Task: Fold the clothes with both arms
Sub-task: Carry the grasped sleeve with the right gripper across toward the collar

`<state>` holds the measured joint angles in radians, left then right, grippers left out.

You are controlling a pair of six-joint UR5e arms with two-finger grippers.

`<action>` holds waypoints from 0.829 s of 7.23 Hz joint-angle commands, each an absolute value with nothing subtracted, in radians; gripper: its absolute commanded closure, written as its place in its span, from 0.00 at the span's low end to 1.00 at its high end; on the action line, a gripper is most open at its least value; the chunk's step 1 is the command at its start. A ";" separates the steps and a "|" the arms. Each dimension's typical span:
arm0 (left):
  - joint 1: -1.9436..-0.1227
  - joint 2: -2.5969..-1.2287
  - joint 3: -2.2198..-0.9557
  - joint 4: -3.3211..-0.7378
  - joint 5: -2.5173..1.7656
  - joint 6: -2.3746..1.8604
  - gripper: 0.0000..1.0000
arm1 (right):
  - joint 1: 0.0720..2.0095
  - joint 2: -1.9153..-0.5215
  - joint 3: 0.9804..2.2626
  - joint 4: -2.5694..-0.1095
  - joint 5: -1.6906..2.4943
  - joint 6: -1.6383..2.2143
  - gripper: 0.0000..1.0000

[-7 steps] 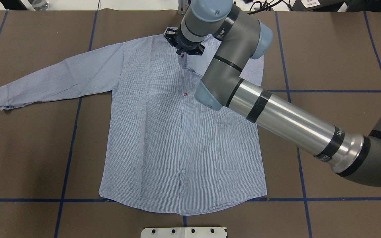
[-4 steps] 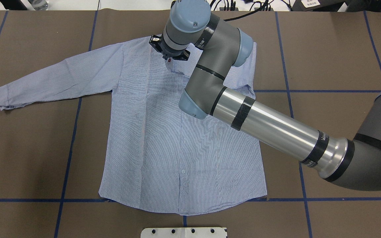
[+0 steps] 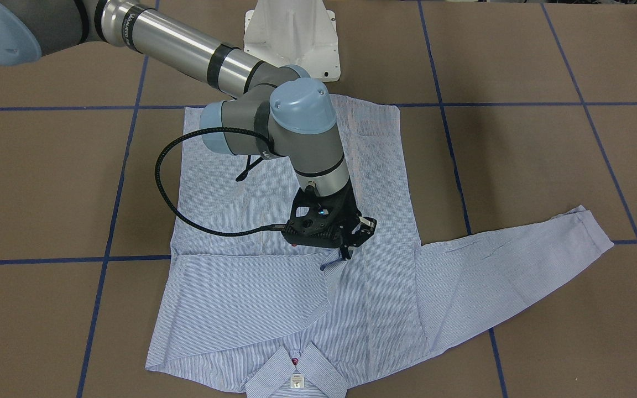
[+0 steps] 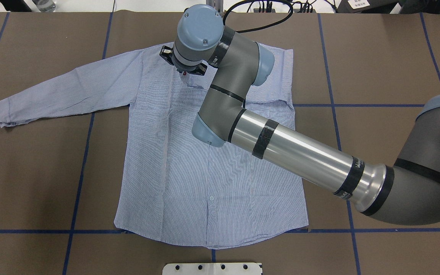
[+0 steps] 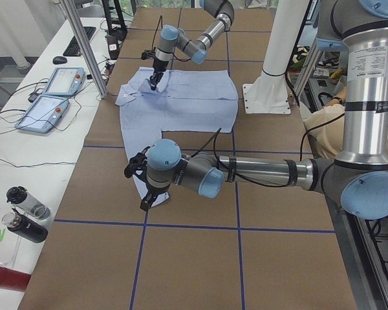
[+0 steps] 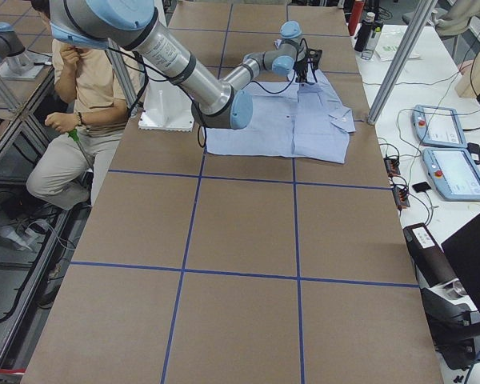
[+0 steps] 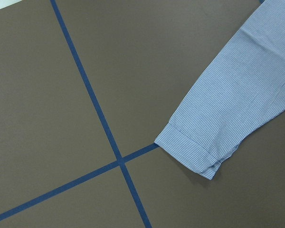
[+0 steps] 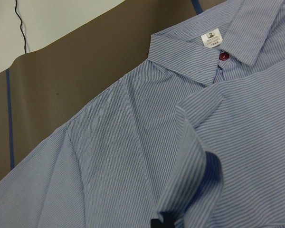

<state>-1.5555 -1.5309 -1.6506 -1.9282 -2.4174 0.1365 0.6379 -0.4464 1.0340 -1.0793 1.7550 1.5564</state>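
1. The soft, thin, striped shirt [image 4: 189, 183] lies flat on the brown table [image 4: 376, 57]; its bottom is not folded yet.
2. The left sleeve [image 4: 71, 89] sticks out. The left gripper [image 5: 145, 201] hangs by its cuff [image 7: 190, 154]; I cannot tell if it is open.
3. The right gripper [image 3: 345, 250] pinches the right sleeve [image 3: 241, 298] over the chest.

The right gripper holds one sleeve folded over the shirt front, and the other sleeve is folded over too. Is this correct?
No. The right gripper holds one sleeve over the shirt, but the other sleeve lies stretched out flat on the table; the overhead view shows it.
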 commanded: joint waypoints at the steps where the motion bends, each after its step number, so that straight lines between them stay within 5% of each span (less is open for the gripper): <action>1: -1.555 -1.531 -1.649 -1.928 -2.418 0.137 0.00 | 0.635 -0.428 1.005 -1.069 1.750 1.568 0.98; 2: -1.555 -1.531 -1.649 -1.928 -2.418 0.137 0.00 | 0.629 -0.425 1.003 -1.069 1.746 1.568 0.84; 3: -1.555 -1.532 -1.649 -1.928 -2.416 0.138 0.00 | 0.618 -0.417 0.997 -1.069 1.711 1.568 0.27; 6: -1.534 -1.545 -1.655 -1.989 -2.411 0.141 0.00 | 0.598 -0.329 0.951 -1.071 1.698 1.721 0.13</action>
